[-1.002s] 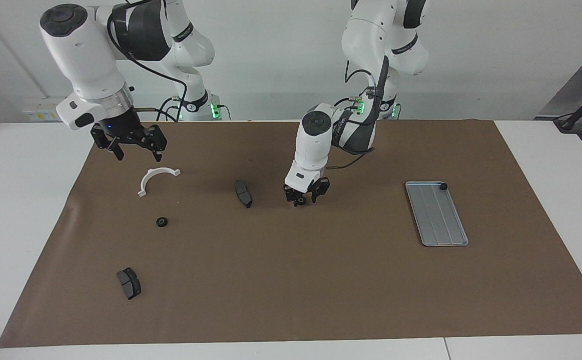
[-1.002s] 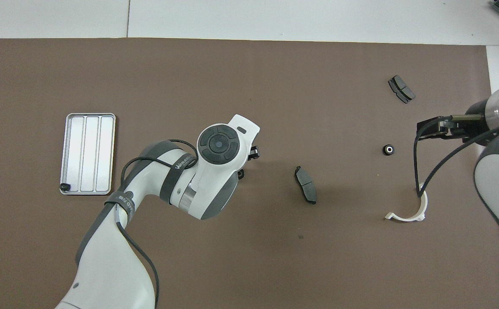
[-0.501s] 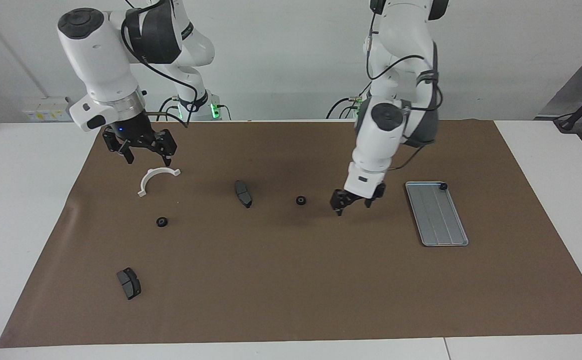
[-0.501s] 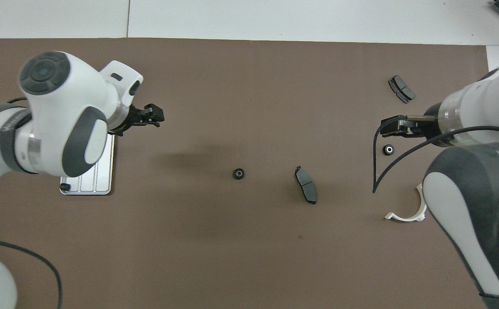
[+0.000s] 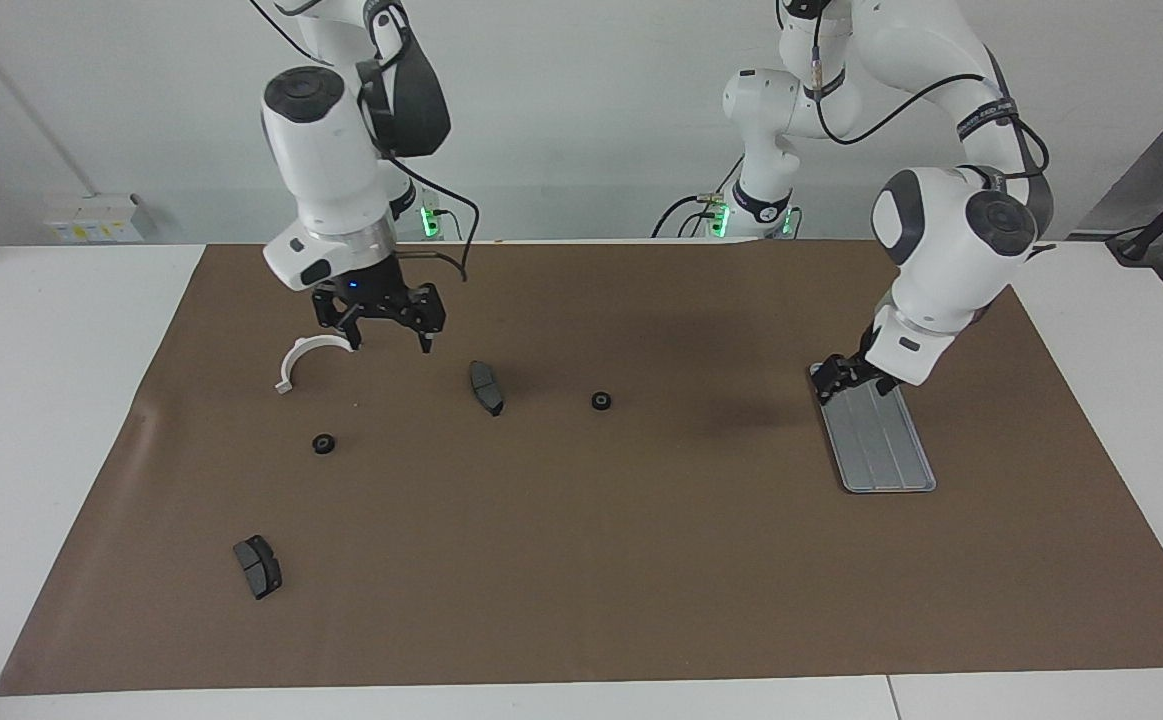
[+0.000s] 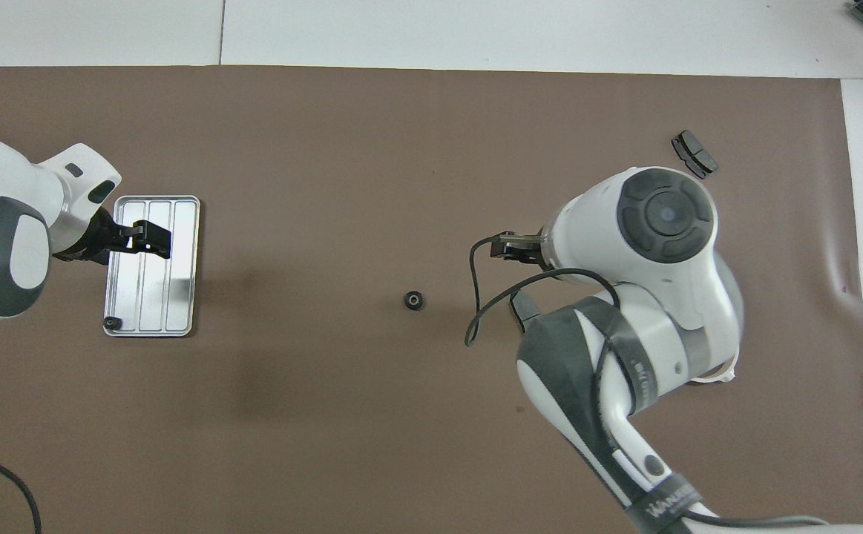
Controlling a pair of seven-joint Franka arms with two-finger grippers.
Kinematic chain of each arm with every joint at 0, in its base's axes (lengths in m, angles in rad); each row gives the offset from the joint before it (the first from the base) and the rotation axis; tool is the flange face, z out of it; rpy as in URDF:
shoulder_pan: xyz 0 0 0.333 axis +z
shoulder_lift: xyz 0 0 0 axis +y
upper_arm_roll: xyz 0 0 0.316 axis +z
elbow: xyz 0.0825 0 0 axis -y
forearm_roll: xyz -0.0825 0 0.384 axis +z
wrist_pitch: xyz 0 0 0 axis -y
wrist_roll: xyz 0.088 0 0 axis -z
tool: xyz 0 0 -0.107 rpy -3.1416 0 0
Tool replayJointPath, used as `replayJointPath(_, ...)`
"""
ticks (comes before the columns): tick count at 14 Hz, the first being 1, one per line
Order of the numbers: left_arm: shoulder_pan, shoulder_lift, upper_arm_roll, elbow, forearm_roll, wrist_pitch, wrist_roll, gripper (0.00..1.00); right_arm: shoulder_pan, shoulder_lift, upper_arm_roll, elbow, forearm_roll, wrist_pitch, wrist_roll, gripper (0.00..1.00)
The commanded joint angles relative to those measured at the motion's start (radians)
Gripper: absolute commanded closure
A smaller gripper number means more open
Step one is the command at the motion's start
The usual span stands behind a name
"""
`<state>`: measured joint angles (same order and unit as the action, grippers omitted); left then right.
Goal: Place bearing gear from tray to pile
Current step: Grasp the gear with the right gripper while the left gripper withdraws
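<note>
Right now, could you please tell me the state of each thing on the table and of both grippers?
Tray: flat on the mat, one gear in its corner.
Middle gear: loose on the mat.
Second loose gear: on the mat by the bracket.
Left gripper: open, empty, over the tray.
Right gripper: open, empty, over the mat between the bracket and a pad.
Other pad: lying apart.
</note>
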<state>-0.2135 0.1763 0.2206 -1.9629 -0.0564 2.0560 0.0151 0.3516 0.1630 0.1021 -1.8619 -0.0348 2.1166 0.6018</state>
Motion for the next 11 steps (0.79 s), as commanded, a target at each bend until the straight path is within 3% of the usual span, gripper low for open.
replayJointPath(1,0.022,-0.095,-0.006,-0.154,0.098,0.072,0.0,0.07,0.068,0.07,-0.004,0.015,-0.045,0.057,0.088,0.0)
replayJointPath(3,0.037,-0.101,-0.006,-0.175,0.107,0.073,-0.055,0.18,0.102,0.125,-0.004,0.05,-0.045,0.077,0.092,0.0)
replayJointPath(5,0.037,-0.11,-0.006,-0.195,0.189,0.081,-0.165,0.24,0.131,0.173,-0.004,0.09,-0.047,0.079,0.108,0.0)
replayJointPath(7,0.029,-0.126,-0.007,-0.232,0.286,0.098,-0.275,0.28,0.177,0.228,-0.004,0.116,-0.086,0.086,0.171,0.0)
replayJointPath(11,0.034,-0.123,-0.006,-0.298,0.329,0.199,-0.323,0.31,0.231,0.315,-0.004,0.139,-0.143,0.123,0.231,0.0)
